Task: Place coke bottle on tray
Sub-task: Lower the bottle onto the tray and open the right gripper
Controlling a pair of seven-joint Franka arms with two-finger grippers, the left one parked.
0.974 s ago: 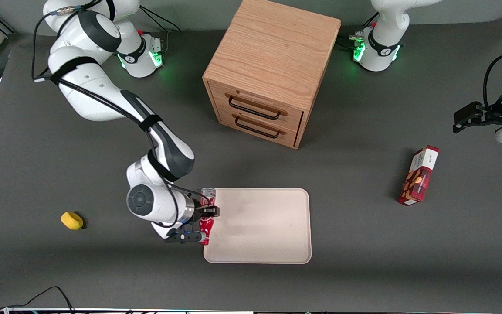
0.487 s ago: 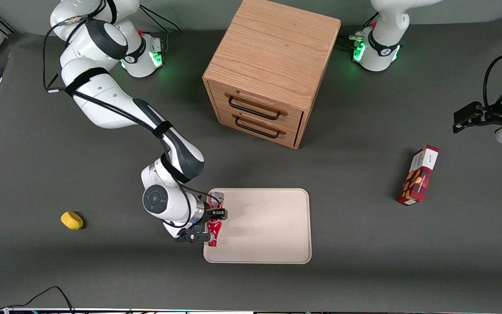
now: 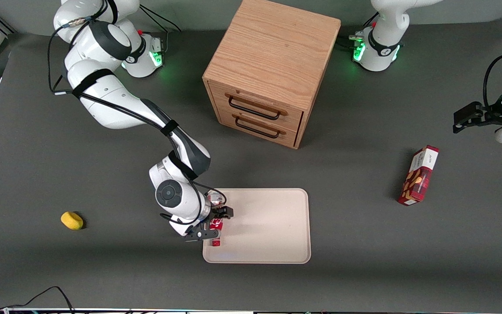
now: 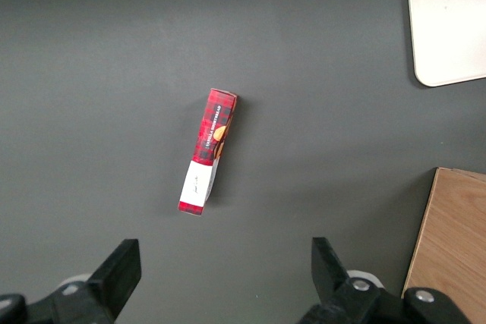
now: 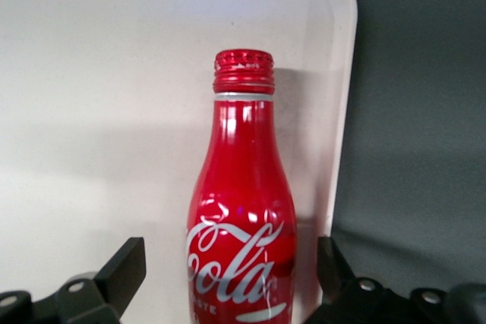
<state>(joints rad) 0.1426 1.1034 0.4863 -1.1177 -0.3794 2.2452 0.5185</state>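
Observation:
The coke bottle (image 3: 216,226) lies on its side on the beige tray (image 3: 268,226), close to the tray's edge toward the working arm's end, with its red cap pointing toward the front camera. My right gripper (image 3: 220,223) is right over it, open, one finger on each side of the bottle with a gap on both sides. In the right wrist view the bottle (image 5: 241,210) shows its red body, white script and cap, lying on the tray (image 5: 91,111) between the gripper's (image 5: 230,275) fingers (image 5: 125,271).
A wooden two-drawer cabinet (image 3: 268,65) stands farther from the front camera than the tray. A red snack box (image 3: 418,176) lies toward the parked arm's end, also in the left wrist view (image 4: 206,161). A small yellow object (image 3: 72,220) lies toward the working arm's end.
My right gripper lowered the bottle onto the tray, close to the tray's edge, then its fingers spread and let go of the bottle.

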